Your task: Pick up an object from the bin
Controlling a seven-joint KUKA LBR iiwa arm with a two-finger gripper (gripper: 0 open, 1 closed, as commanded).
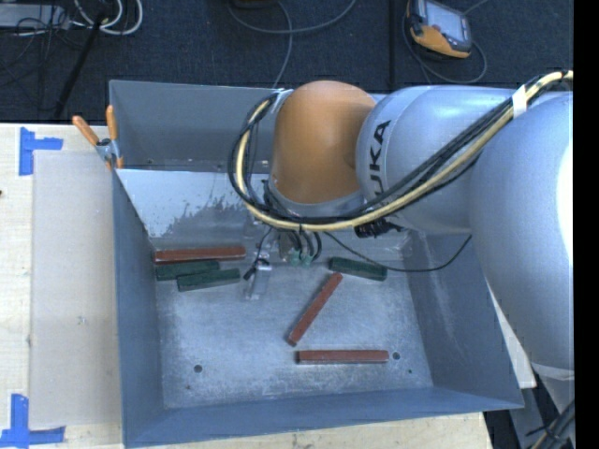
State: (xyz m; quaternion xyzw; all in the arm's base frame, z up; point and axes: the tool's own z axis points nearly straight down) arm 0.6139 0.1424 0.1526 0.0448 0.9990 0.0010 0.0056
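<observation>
The arm [440, 157] comes in from the right of the frame, and its orange cover [318, 143] hangs over the upper middle of the bin [136, 344]. Below that cover the gripper [255, 283] is down near the bin floor, a little left of centre. Open or closed? From this angle I cannot tell.

Just to its left lies a cluster of three sticks, all roughly level. The left brown stick [199, 253] is uppermost, the upper green stick [187, 270] sits right under it, and the lower green stick [208, 281] is at the bottom. That lower one points its right end at the gripper and comes just beside it; whether they touch I cannot tell.

The rest of the bin holds three more. The right green stick [356, 268] lies to the gripper's right. The slanted brown stick [314, 309] lies mid-floor, below and right of the gripper and apart from it. The bottom brown stick [343, 355] lies level near the lower wall, well apart.
</observation>
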